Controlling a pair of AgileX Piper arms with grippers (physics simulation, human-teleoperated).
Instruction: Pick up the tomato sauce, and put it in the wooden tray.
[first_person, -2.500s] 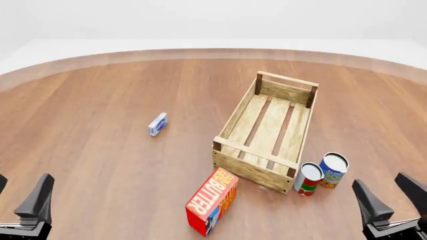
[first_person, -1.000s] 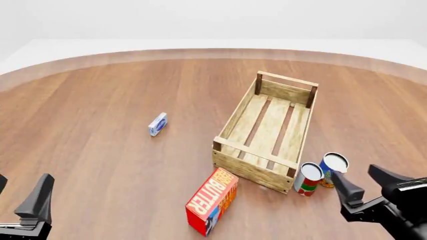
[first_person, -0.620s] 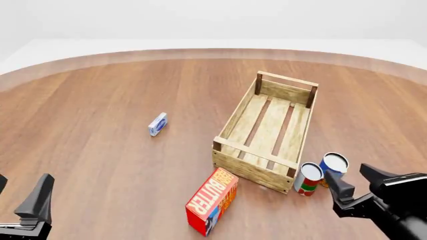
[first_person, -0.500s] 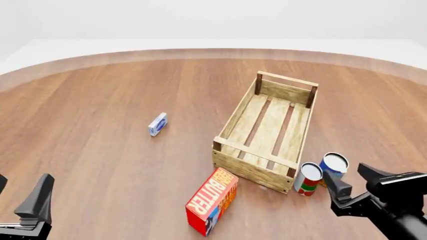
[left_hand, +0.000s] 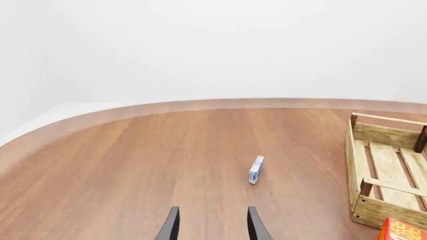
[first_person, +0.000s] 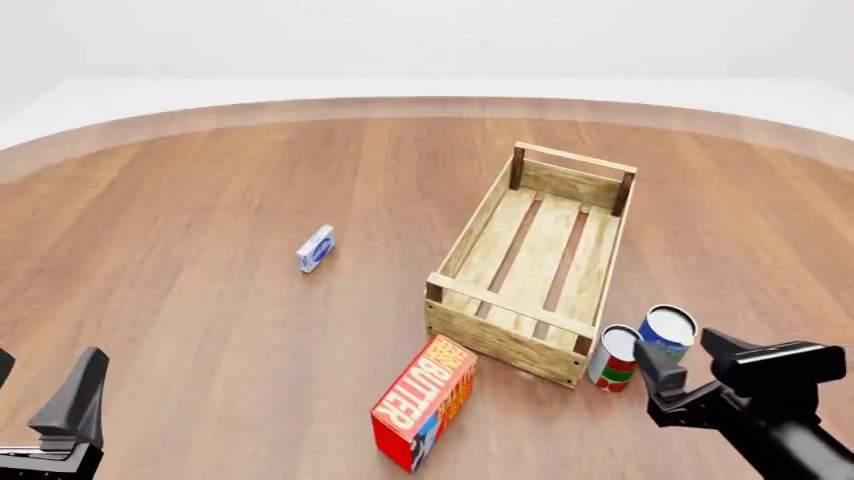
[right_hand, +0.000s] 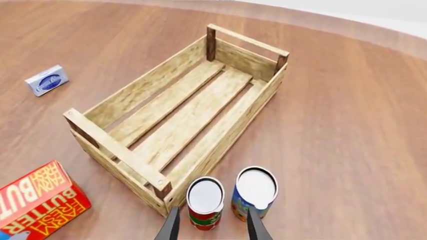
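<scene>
Since the earlier frames, only the right arm has moved, swinging in from the table's near right edge toward the two cans; nothing else has shifted. On the left, the left gripper (first_person: 47, 405) sits idle at the near edge, its fingers spread and holding nothing. A small blue-and-white packet (first_person: 315, 248) lies alone on the table (first_person: 200, 300), and a red butter box (first_person: 424, 402) lies just in front of the wooden tray (first_person: 534, 265). The tomato sauce (first_person: 614, 357) stands upright just beside the tray's near right corner, with a blue can (first_person: 666, 339) right next to it, perhaps touching. The right gripper (first_person: 691, 368) hovers open near both cans, gripping nothing. This looks like the approach step: the fingers still need to centre on the red can without nudging its neighbour, then close. In the right wrist view, the fingertips partly cover both cans' bases.
</scene>
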